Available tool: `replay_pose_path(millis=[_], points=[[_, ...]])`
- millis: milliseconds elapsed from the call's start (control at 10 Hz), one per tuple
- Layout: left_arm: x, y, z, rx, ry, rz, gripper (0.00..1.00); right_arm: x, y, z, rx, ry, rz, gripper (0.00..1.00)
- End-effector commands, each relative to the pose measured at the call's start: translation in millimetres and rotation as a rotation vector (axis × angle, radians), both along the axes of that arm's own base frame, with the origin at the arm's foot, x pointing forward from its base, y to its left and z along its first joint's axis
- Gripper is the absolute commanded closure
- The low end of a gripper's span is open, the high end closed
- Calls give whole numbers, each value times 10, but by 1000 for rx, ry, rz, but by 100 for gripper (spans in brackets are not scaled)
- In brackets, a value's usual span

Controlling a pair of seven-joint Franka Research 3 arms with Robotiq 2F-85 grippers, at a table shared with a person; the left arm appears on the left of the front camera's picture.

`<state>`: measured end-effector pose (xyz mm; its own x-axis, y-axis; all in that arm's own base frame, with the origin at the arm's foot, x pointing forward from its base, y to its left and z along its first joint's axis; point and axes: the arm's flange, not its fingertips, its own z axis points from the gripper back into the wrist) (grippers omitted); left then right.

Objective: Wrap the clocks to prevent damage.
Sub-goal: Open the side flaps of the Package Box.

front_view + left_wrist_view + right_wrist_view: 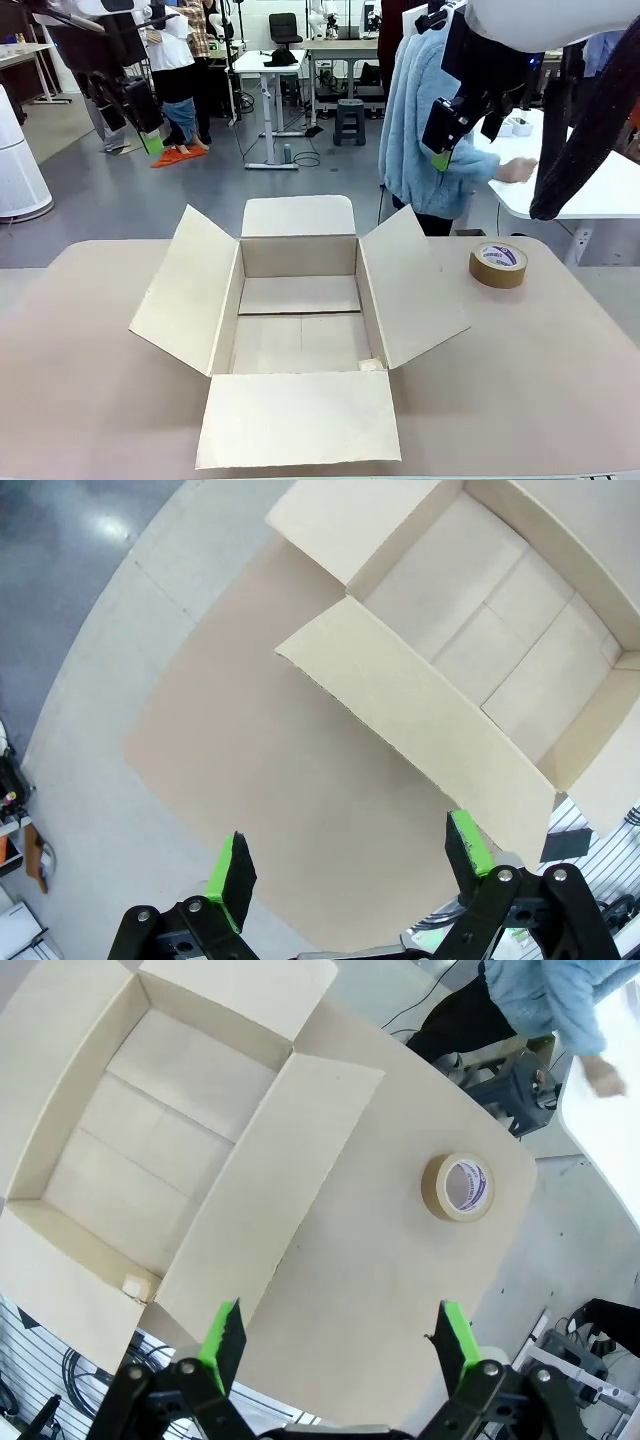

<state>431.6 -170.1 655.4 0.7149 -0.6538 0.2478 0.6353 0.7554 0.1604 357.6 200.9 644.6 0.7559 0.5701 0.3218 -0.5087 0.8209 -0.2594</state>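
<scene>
There was one cardboard box [298,340] and one roll of tape [498,265]. Several tables [530,380] and several people [410,120] were there.

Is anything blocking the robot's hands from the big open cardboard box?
Nothing visible does. The left hand and right hand hang open over the table, and the pale cardboard box has its flaps folded out. The tan roll of tape lies apart from it.

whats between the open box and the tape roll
Bare tabletop; the right flap of the cardboard box stops short of the tape roll, seen in front and right wrist views.
</scene>
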Motion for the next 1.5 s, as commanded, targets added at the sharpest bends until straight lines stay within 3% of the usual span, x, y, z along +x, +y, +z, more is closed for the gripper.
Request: replay_pose_path(millis=[0,100,200,300,500,700,800,900,1100,1200,1400], points=[[35,40,12,-46,11,-122,0,28,-165,35,18,-68,96,0],[-66,151,113,-142,-42,-293,0,-24,-293,92,111,-63,194,0],[-94,291,215,-232,-31,-403,0,-54,-422,120,120,-82,346,0],[-94,418,245,-273,-81,-508,0,-80,-631,164,104,-87,417,0],[-71,687,250,-410,-1,-647,0,-22,-1110,196,386,-30,635,0],[-152,763,197,-381,-17,-738,0,68,-1400,112,470,-2,628,0],[-145,798,142,-335,-112,-653,0,99,-1429,82,356,-89,384,0],[-132,748,222,-414,-39,-695,0,34,-1348,168,437,-84,636,0],[-126,807,178,-396,-41,-692,0,90,-1532,120,435,-79,567,0],[-52,1066,125,-486,-46,-684,0,161,-1633,13,624,-53,660,0],[63,1371,4,-643,-11,-707,0,280,-1871,-217,785,-47,712,0]])
